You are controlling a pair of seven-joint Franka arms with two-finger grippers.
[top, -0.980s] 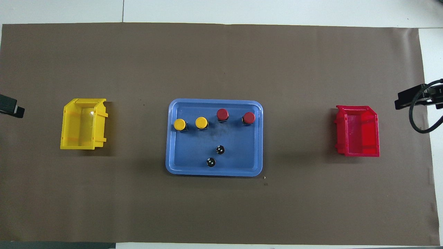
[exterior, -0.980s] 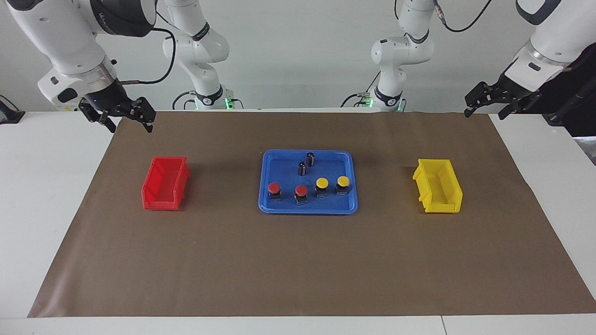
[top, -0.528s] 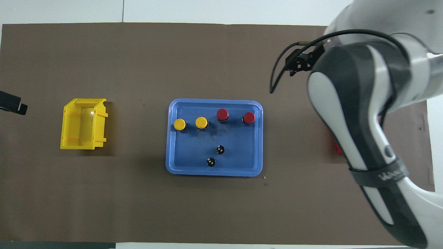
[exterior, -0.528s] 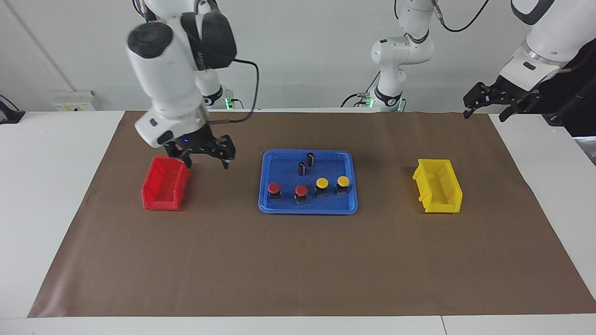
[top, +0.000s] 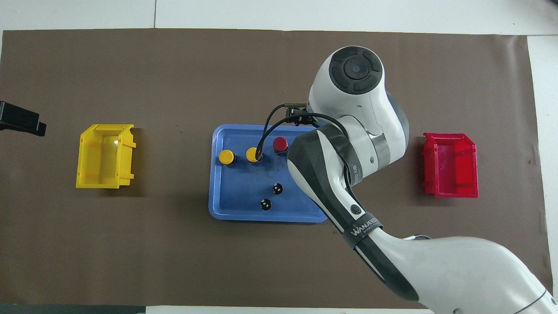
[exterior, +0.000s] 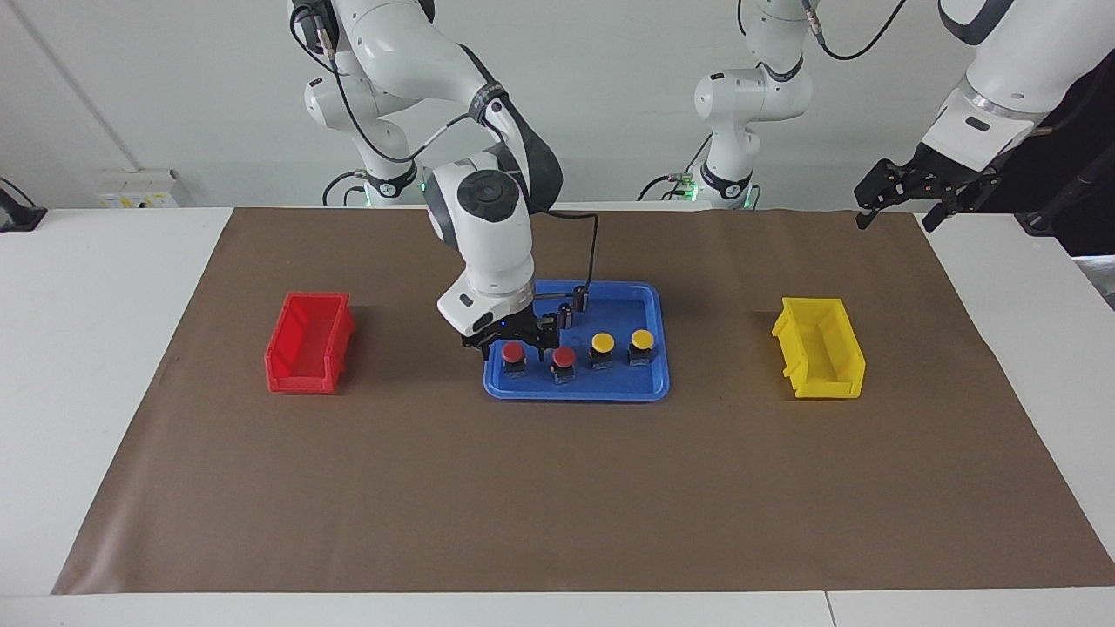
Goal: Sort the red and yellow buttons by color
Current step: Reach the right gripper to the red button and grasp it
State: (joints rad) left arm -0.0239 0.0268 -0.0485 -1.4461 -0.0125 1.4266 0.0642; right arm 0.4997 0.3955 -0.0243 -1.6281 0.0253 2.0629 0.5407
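Observation:
Two red buttons (exterior: 513, 352) (exterior: 564, 356) and two yellow buttons (exterior: 602, 342) (exterior: 642, 338) stand in a row in the blue tray (exterior: 575, 394). My right gripper (exterior: 512, 347) is still over the tray and open, its fingers above the red button nearest the red bin. It does not yet touch the button. In the overhead view the right arm hides that button; the other red button (top: 280, 144) and both yellow ones (top: 226, 157) (top: 253, 154) show. My left gripper (exterior: 895, 207) waits open, raised over the mat's corner near its base.
A red bin (exterior: 309, 342) stands toward the right arm's end, a yellow bin (exterior: 821, 348) toward the left arm's end, both empty. Two dark capless cylinders (exterior: 581, 298) (top: 265, 204) stand in the tray, nearer the robots than the buttons. A brown mat (exterior: 557, 488) covers the table.
My right arm swung from the mat's corner past the red bin to the tray and lowered its gripper toward the end red button. The left gripper barely moved.

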